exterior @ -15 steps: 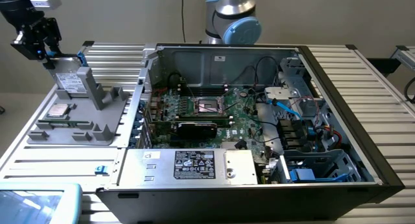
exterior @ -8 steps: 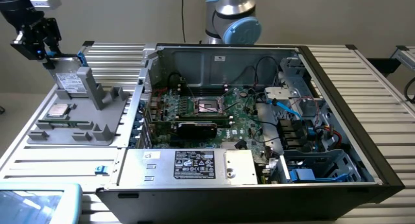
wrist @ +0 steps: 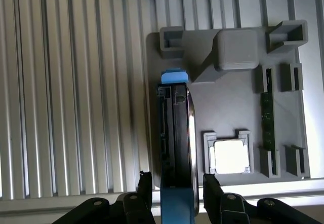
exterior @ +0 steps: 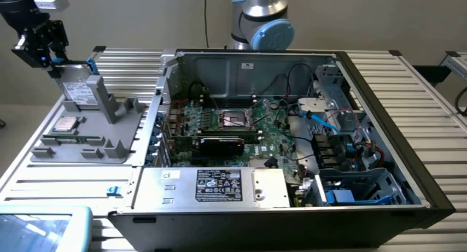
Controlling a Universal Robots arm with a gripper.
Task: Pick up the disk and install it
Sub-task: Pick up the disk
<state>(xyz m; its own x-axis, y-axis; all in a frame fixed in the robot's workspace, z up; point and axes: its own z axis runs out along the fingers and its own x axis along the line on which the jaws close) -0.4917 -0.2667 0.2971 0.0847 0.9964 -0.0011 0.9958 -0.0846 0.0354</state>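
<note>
While the disk (exterior: 76, 91) sits on edge in the grey fixture (exterior: 73, 147), upper left of exterior view, the gripper (wrist: 177, 179) straddles it part-open — apparently unclamped; pickup, install both pending

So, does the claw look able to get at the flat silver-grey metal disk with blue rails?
Likely yes: the open claw straddles the upright disk in its grey plastic holder; nothing lies between them.
</note>
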